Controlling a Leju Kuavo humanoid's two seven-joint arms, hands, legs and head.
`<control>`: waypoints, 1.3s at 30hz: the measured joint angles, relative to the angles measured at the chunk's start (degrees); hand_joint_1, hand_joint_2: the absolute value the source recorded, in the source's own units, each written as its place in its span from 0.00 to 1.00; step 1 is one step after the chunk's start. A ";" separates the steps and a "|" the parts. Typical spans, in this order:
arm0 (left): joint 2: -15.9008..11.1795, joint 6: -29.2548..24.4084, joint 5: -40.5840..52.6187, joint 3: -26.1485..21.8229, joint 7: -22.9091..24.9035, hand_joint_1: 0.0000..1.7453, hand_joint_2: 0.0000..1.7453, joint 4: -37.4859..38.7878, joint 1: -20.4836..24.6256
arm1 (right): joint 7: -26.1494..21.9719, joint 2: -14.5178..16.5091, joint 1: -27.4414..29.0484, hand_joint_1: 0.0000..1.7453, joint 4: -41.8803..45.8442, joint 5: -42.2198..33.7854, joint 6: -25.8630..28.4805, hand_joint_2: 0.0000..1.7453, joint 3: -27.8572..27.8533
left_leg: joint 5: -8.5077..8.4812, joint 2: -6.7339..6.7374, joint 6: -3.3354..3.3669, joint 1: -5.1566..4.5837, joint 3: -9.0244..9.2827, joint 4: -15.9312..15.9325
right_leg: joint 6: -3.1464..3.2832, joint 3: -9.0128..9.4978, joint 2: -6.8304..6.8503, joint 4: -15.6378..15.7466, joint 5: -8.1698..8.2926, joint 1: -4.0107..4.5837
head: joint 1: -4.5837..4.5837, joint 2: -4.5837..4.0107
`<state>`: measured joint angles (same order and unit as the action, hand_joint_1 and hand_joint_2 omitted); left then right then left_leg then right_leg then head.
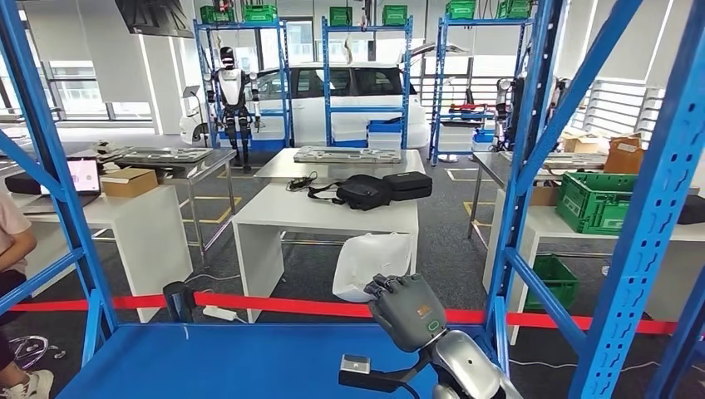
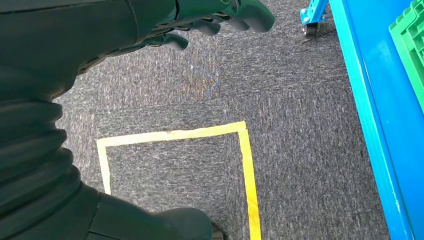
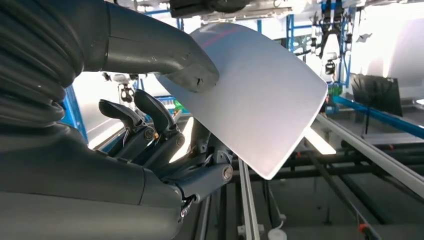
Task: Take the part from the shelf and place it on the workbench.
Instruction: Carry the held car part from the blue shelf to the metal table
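A white, smooth, curved part (image 1: 372, 261) is held up by my right hand (image 1: 407, 311) over the right end of the blue shelf board (image 1: 208, 357). In the right wrist view the thumb (image 3: 165, 57) presses on the part (image 3: 260, 95) and the dark fingers (image 3: 150, 125) lie behind it. Beyond the shelf and past the red tape stands a white workbench (image 1: 274, 212). My left hand (image 2: 215, 17) hangs at my side over grey carpet, holding nothing, its fingers loosely apart.
Blue shelf uprights (image 1: 532, 158) frame both sides of the view. A red barrier tape (image 1: 274, 304) runs across behind the shelf. A black bag (image 1: 366, 191) lies on the workbench. Green crates (image 1: 594, 199) stand at right. A person (image 1: 12, 249) sits at the left edge.
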<state>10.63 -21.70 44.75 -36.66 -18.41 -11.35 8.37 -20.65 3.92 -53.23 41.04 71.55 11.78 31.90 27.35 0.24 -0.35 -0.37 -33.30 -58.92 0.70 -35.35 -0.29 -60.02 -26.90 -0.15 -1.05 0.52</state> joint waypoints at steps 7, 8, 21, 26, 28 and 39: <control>-0.10 -0.24 -0.01 -0.23 -0.21 0.00 1.00 0.00 -0.04 | 0.04 0.43 -0.02 1.00 0.81 -0.07 -0.06 1.00 0.57 | 7.87 -0.20 -2.47 0.72 -5.81 -13.68 | 1.76 -0.82 0.19 0.85 1.42 -0.48 | 0.24 0.00; -0.11 -0.24 -0.01 -0.26 -0.21 0.00 1.00 0.01 -0.05 | 0.01 0.43 0.01 1.00 0.81 -0.06 -0.08 1.00 0.62 | 8.30 -0.20 -2.64 0.87 -6.37 -15.50 | 1.68 -1.06 0.19 0.80 1.58 -0.50 | 0.24 0.00; -0.16 -0.42 0.00 -0.37 -0.20 0.00 1.00 -0.03 0.11 | -0.08 0.34 -0.08 1.00 1.14 -0.60 0.26 1.00 1.19 | 0.07 -0.33 0.79 1.06 0.86 0.74 | -1.62 -5.26 0.08 -6.04 -1.97 -0.77 | 0.00 0.00; -0.16 -0.42 0.24 -0.37 -0.17 0.00 1.00 -0.01 0.09 | -1.56 0.33 0.53 1.00 1.36 -1.07 0.20 1.00 1.66 | -0.96 -0.20 1.22 0.39 -0.89 0.25 | -0.91 -5.83 0.08 -12.71 -4.84 -0.31 | -0.07 0.00; -0.11 -0.42 0.32 -0.37 -0.17 0.00 1.00 -0.01 0.10 | -2.11 0.38 0.54 1.00 1.88 -1.12 0.02 1.00 1.97 | -1.23 -0.20 1.09 0.04 -1.28 0.06 | 0.25 -0.77 0.16 -4.78 -2.38 0.22 | -0.09 0.00; -0.20 -0.43 0.37 -0.42 -0.19 0.00 1.00 -0.02 0.19 | -3.13 1.14 0.45 1.00 3.58 -0.75 -0.23 1.00 4.71 | 6.46 -0.22 -2.34 0.78 -7.17 -13.89 | 2.23 0.55 0.76 2.12 1.41 -0.12 | 0.20 0.00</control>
<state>10.44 -22.14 45.11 -37.07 -18.61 -11.38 8.55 -23.78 5.07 -52.78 44.63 70.80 11.54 36.60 33.80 0.03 -2.69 0.41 -40.47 -72.80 2.94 -34.80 0.47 -57.90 -25.49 -0.27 -0.85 0.52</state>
